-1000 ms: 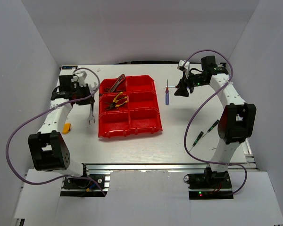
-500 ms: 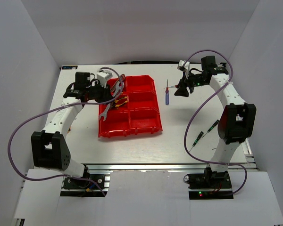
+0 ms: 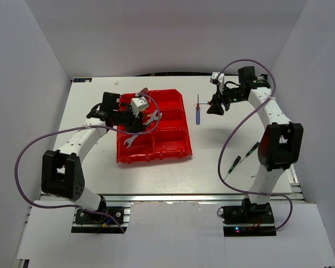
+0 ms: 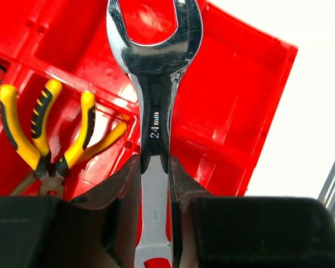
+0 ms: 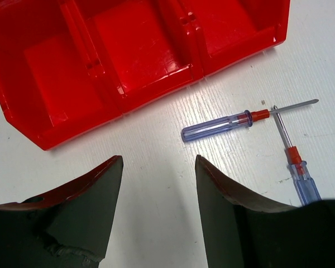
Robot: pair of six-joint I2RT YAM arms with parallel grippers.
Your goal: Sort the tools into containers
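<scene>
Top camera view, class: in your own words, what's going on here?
The left gripper is shut on a silver wrench, holding it over the red bins, where yellow pliers already lie in one compartment. The right gripper is open over the table near two blue screwdrivers, not yet picked up.

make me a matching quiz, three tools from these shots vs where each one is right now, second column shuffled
1. silver open-end wrench
2. yellow-handled pliers
3. clear blue-handled screwdriver

A. lying on the white table
B. lying inside a red plastic bin
C. clamped in the left gripper

Pairs: 1-C, 2-B, 3-A
</scene>
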